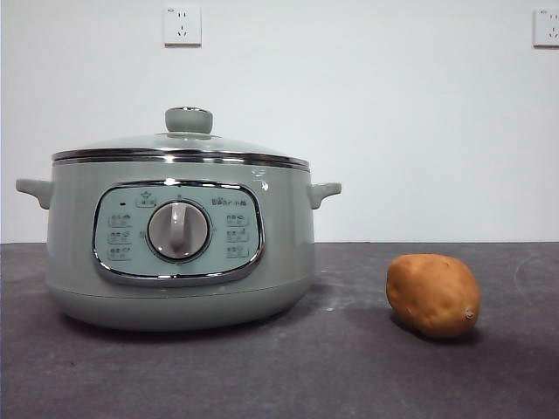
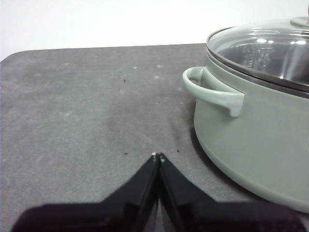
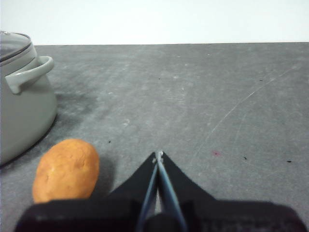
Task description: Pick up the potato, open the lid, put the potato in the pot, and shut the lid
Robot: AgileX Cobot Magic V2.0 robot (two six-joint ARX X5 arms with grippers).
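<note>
Nothing is done yet. The potato (image 1: 433, 295) lies untouched on the dark bench (image 1: 349, 375), beside the pot (image 1: 179, 253) but apart from it. The right gripper (image 3: 158, 153), jaws clenched on nothing, hangs near the potato. The left gripper (image 2: 157, 156), equally clenched and empty, waits beside the pot's handle (image 2: 212, 92). The glass lid (image 1: 183, 140) sits closed. Nothing blocks either reach. Two wall sockets (image 1: 182, 25) sit behind.

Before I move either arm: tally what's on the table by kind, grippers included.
Pot: 1
Lid, seated on the pot: 1
Potato, beside the pot, untouched: 1
Grippers, left gripper and right gripper, both shut and empty: 2
Total: 5
</note>
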